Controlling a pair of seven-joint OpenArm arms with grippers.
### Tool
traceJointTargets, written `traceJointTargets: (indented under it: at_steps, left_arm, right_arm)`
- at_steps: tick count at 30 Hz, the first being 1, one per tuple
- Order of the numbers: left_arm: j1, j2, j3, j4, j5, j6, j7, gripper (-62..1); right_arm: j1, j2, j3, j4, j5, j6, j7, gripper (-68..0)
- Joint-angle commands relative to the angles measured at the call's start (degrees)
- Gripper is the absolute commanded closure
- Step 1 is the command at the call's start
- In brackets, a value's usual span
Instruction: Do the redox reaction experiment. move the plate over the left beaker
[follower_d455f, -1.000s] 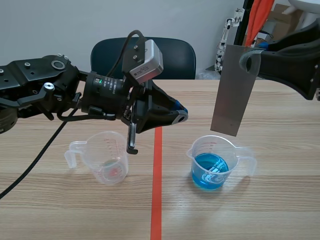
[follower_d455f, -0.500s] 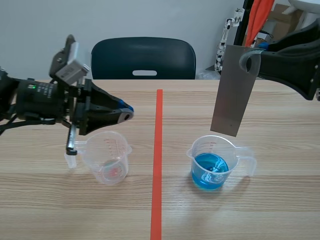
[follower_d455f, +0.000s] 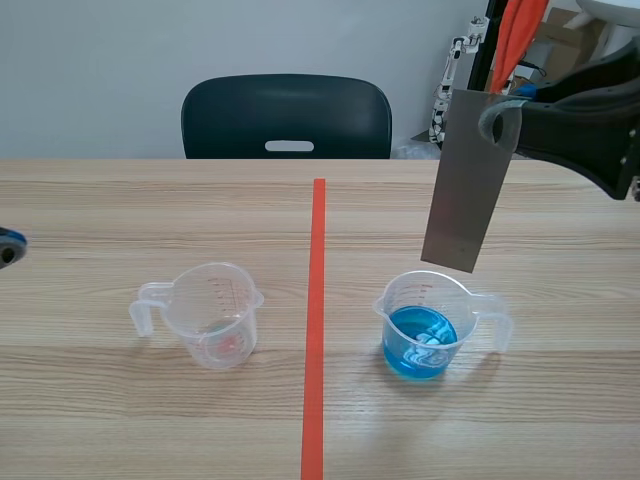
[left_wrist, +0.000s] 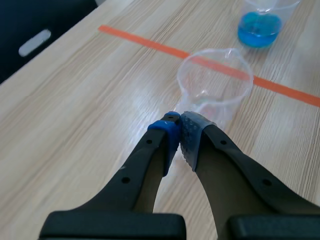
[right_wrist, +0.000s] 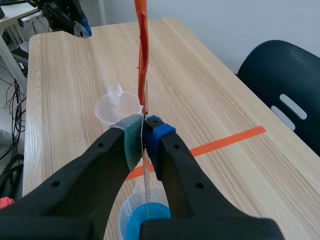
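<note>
A grey metal plate (follower_d455f: 463, 182) hangs upright just above the right beaker (follower_d455f: 428, 328), which holds blue liquid. My right gripper (follower_d455f: 500, 118) is shut on the plate's top end. The right wrist view shows the plate (right_wrist: 143, 60) edge-on as a thin strip between the fingers of that gripper (right_wrist: 144, 131). The left beaker (follower_d455f: 206, 315) is clear, nearly empty, and stands left of the tape line. My left gripper (left_wrist: 177, 125) is shut on nothing, low over the table just short of this clear beaker (left_wrist: 215, 85). Only its tip (follower_d455f: 8, 247) shows at the scene's left edge.
An orange-red tape line (follower_d455f: 315, 320) runs down the middle of the wooden table between the beakers. A dark chair (follower_d455f: 287, 118) stands behind the far edge. The blue beaker (left_wrist: 260, 22) lies beyond the clear one as seen from the left wrist.
My left arm has pulled back to the left, from over the clear beaker to the scene's left edge. The right arm and plate have stayed over the blue beaker.
</note>
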Motion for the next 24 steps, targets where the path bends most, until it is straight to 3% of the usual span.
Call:
traceJointTargets:
  at_steps: [1,6,12,14,19,24]
  left_arm:
    - [3.1,1.3,-2.1,-2.9,-0.7,-0.1,-3.4,-2.7]
    - [14.1,4.1,-9.5,-10.4,-0.5,-0.1,-13.0,-2.7]
    - [24.3,11.8,-20.3,-16.3,0.3,-0.1,-21.7,-3.1]
    - [26.9,14.9,-24.2,-16.8,3.6,-0.1,-25.8,-3.2]
    - [31.0,23.4,-33.0,-16.8,15.7,4.7,-32.0,-3.2]
    - [32.4,32.3,-38.8,-16.1,19.4,6.5,-35.2,-3.2]
  right_arm:
    - [0.9,0.4,1.0,0.4,0.9,0.0,1.1,-0.6]
    - [0.9,0.0,1.0,0.4,0.9,0.0,1.1,-0.6]
    - [1.1,-0.4,1.0,0.4,0.9,0.0,1.4,-0.6]
    - [1.6,-1.0,1.0,0.4,0.8,0.0,1.1,-0.6]
    - [3.8,-3.3,1.0,0.4,0.8,0.0,0.3,-0.6]
    - [4.9,-6.7,1.0,0.4,-2.1,-0.2,-1.2,-0.6]
